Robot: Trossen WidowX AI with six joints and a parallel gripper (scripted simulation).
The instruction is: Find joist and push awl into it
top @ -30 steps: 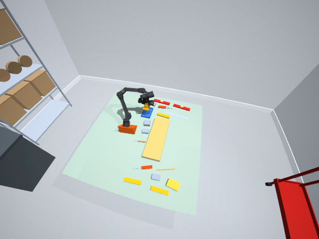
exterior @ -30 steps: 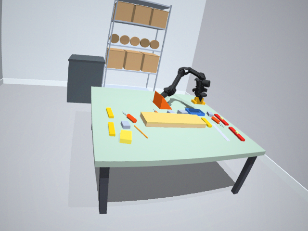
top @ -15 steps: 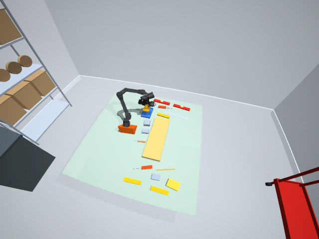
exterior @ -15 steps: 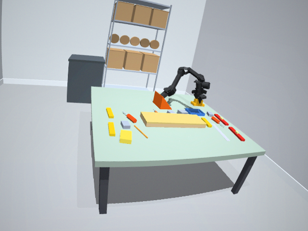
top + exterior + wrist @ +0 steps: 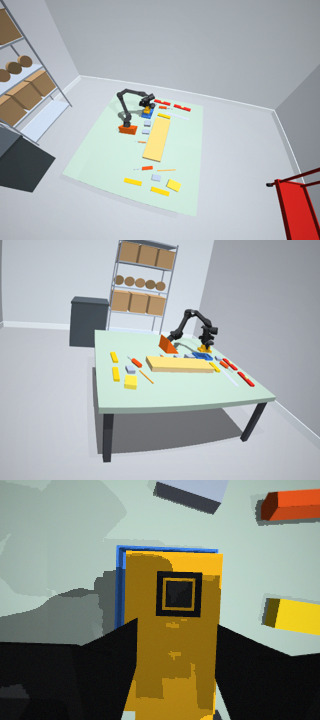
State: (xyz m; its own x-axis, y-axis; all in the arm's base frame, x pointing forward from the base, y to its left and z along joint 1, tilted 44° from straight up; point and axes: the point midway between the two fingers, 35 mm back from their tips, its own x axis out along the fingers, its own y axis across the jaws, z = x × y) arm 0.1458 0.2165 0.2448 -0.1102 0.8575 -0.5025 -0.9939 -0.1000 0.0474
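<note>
My gripper (image 5: 148, 105) (image 5: 206, 346) (image 5: 172, 624) is shut on the yellow stud finder (image 5: 147, 110) (image 5: 204, 350) (image 5: 142, 587), which has a dark square on its top. It holds the finder over the blue tray (image 5: 146, 116) (image 5: 211, 359) (image 5: 120, 590); the finder hides most of the tray in the wrist view. I cannot tell whether it touches the tray. The long tan floor panel (image 5: 156, 139) (image 5: 178, 363) lies beside the tray. A small orange-handled tool (image 5: 141, 142) (image 5: 161, 355), apparently the awl, lies near the panel's base side. The joist is hidden.
Grey blocks (image 5: 147, 123) (image 5: 145, 131) lie between the orange base (image 5: 127, 129) and the panel. A yellow bar (image 5: 164, 115) (image 5: 297, 616), a red-orange screwdriver (image 5: 162, 107) (image 5: 300, 505) and red levels (image 5: 162, 102) (image 5: 182, 107) lie near the tray. Another screwdriver (image 5: 147, 167) lies past the panel's far end.
</note>
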